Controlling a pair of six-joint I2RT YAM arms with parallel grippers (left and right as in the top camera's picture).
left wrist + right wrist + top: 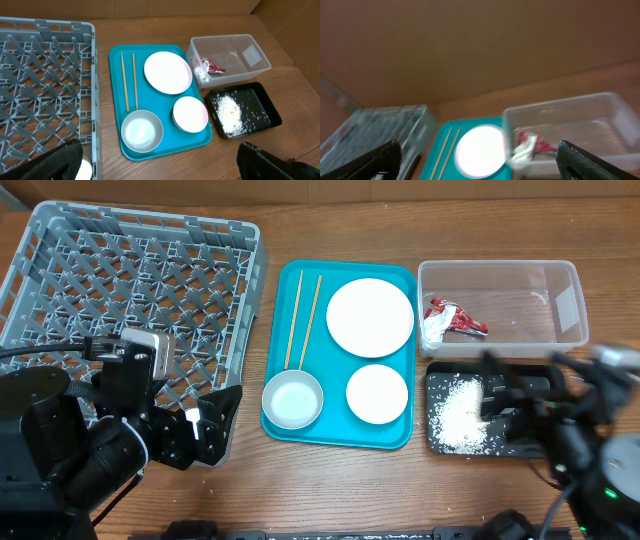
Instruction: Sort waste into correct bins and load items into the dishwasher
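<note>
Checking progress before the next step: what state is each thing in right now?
dish rack: holds a white item in its near right corner.
clear tub: holds the wrapper.
black tray: holds the rice grains.
teal tray: carries the plate, dish, bowl and chopsticks.
bowl: upright, empty.
left gripper: jaws open, holding nothing.
right gripper: jaws open, holding nothing.
</note>
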